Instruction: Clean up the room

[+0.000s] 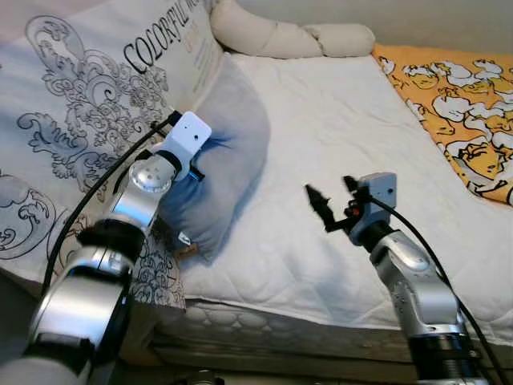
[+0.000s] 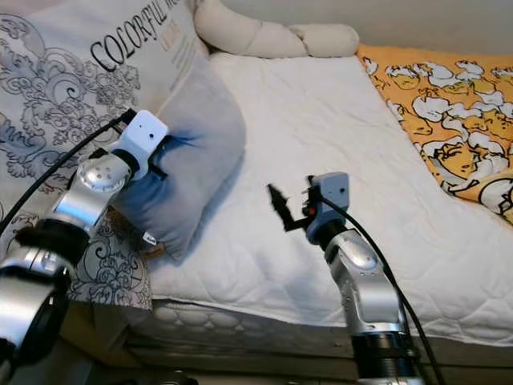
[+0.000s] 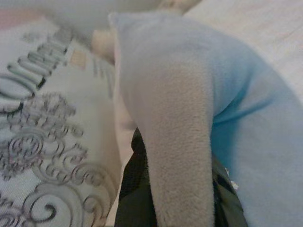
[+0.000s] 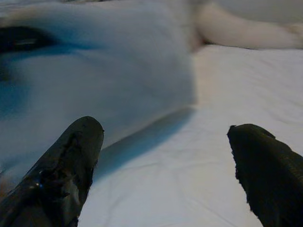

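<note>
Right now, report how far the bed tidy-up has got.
Done: most of the white mattress lies bare. In hand: the left gripper is shut on an edge of the blue pillow, which leans against the patterned duvet. The right gripper hovers open over the mattress, pointing at the pillow. Left: placing the pillow; the orange blanket lies mostly flat.

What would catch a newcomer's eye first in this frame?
The left gripper pinching the edge of a blue pillow near the bed's left side, beside a patterned blanket. The right gripper hovers open over the white mattress, with an orange duck-print cover at far right.
</note>
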